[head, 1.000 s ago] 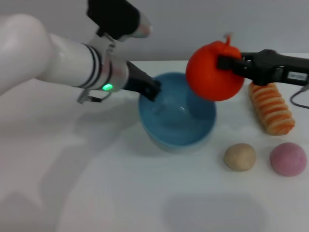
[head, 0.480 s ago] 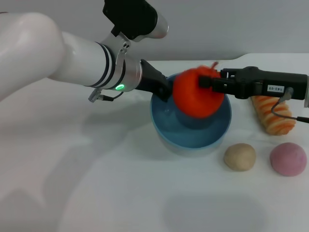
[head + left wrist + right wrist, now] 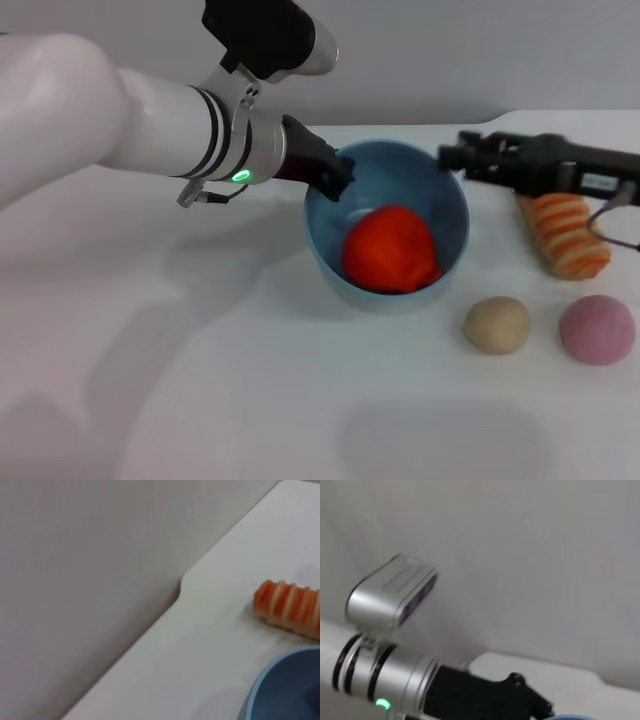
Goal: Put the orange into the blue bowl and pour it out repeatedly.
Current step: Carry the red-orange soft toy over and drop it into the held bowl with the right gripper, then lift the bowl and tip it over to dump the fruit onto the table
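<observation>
Pictured: orange (image 3: 390, 248) resting in the tilted blue bowl (image 3: 455, 215), left gripper (image 3: 335, 177) clamped on its rim, right gripper (image 3: 452, 158) beside it, finger spread unclear; probably light, smooth, best grasped around the middle.

the orange (image 3: 390, 248) lies in the blue bowl (image 3: 452, 205), bread loaf (image 3: 566, 234) to its right
</observation>
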Controlling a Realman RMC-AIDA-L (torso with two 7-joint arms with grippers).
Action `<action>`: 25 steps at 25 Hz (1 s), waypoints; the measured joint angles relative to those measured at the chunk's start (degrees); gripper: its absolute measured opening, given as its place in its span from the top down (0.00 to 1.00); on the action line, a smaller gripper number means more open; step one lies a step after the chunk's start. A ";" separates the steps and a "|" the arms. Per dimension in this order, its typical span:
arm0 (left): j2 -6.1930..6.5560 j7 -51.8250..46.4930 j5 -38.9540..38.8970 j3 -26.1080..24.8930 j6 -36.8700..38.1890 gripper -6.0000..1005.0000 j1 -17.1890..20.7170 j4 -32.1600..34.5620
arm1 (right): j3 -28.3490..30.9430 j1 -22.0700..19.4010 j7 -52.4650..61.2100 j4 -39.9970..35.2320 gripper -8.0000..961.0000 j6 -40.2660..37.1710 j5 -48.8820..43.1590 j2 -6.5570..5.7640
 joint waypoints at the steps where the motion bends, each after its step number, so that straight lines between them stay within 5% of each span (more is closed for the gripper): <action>1: 0.10 0.14 0.52 0.11 -0.57 1.00 0.14 0.30 | 0.96 -0.93 -1.02 -0.07 0.49 0.23 1.29 -0.01; 9: 0.04 1.31 13.24 2.06 -5.48 1.00 2.18 7.58 | 11.63 -9.98 -9.61 0.39 0.37 0.78 5.53 -0.01; 16: 0.00 3.21 28.16 14.55 -18.19 1.00 8.76 16.18 | 18.46 -13.57 -10.77 2.41 0.37 0.79 5.70 0.10; 25: -0.10 29.59 28.71 25.15 -39.50 1.00 19.24 18.59 | 18.88 -12.98 -12.11 3.70 0.37 1.37 5.29 -0.06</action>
